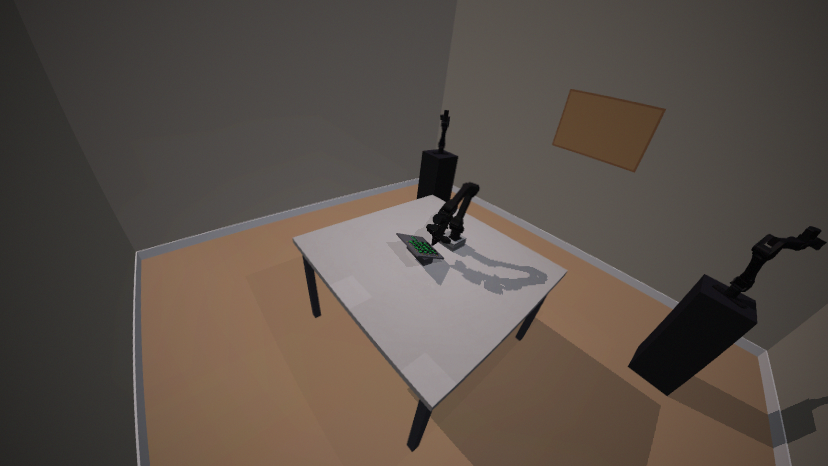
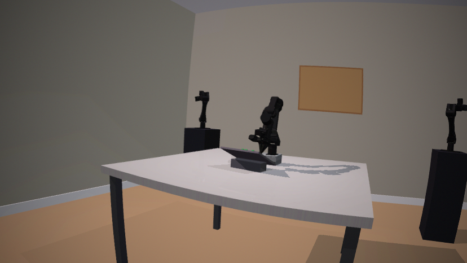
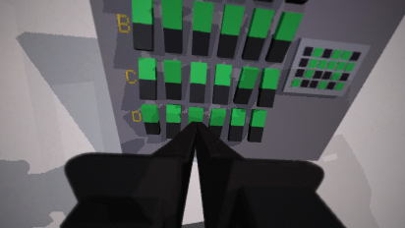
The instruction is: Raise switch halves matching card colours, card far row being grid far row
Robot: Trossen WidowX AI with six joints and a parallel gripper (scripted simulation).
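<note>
The tilted grey panel (image 1: 403, 236) (image 2: 241, 154) (image 3: 305, 123) bears rows of green and dark switches. In the wrist view, rows B, C and D show; the farthest row is mostly cut off. My gripper (image 1: 433, 243) (image 2: 261, 152) (image 3: 196, 127) is shut and empty. Its tips are over the third switch of row D (image 3: 195, 114), hiding its dark half; contact cannot be told. Which halves are raised is hard to tell. The card (image 3: 319, 44) is right of the switches; its nearest row reads green, dark, dark, green, dark, green.
The panel's dark block (image 2: 248, 165) stands on the white table (image 1: 370, 335) (image 2: 183, 183). The arm's pale base (image 1: 456, 243) (image 2: 277, 158) is close to the panel's near edge. Two other arms stand on black pedestals (image 1: 692, 335) (image 2: 202, 140) away from the table.
</note>
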